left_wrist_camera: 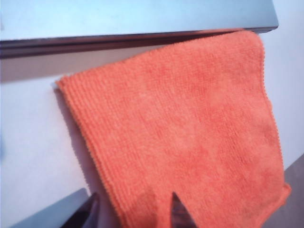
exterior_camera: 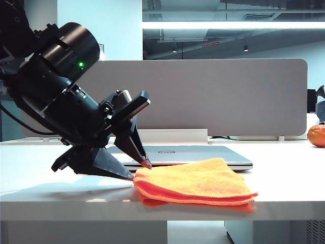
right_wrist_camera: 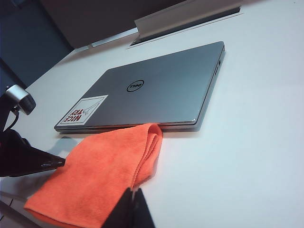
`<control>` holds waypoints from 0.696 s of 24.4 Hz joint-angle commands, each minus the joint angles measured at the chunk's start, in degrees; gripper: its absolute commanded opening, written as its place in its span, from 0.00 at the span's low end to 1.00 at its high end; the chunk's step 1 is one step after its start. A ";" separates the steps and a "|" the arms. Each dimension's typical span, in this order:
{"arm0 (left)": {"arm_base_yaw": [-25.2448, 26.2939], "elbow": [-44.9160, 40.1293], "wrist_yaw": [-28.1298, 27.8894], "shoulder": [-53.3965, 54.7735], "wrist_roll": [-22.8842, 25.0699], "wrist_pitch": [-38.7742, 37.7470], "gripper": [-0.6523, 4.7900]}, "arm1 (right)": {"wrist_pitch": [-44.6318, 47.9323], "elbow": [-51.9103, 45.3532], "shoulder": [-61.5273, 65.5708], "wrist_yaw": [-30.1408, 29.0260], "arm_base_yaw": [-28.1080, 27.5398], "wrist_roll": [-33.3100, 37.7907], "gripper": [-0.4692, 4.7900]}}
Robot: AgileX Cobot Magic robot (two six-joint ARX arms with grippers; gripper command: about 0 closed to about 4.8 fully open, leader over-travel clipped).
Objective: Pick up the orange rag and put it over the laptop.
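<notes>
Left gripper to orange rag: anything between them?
Nothing. The left gripper stands open at the orange rag's near corner, no gap visible in the exterior view. In the left wrist view one fingertip lies over the cloth.

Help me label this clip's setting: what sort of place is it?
Probably an open-plan office: a white desk backed by a grey partition screen, a closed Dell laptop on it, and strip lighting under an exposed ceiling.
</notes>
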 commanded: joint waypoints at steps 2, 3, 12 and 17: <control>-0.09 0.24 -1.05 -0.02 0.26 0.74 0.46 | 1.01 -0.22 -0.07 -0.04 -0.02 -0.04 0.08; -0.09 0.24 -1.05 0.00 0.26 0.74 0.46 | 1.01 -0.22 -0.07 -0.04 -0.02 -0.04 0.08; -0.77 0.28 -0.42 2.95 0.11 1.36 0.46 | 1.01 -0.22 -0.07 -0.04 -0.02 -0.04 0.08; -1.40 0.28 0.04 4.26 0.02 2.51 0.46 | 1.03 -0.22 -0.07 -0.07 -0.02 -0.04 0.08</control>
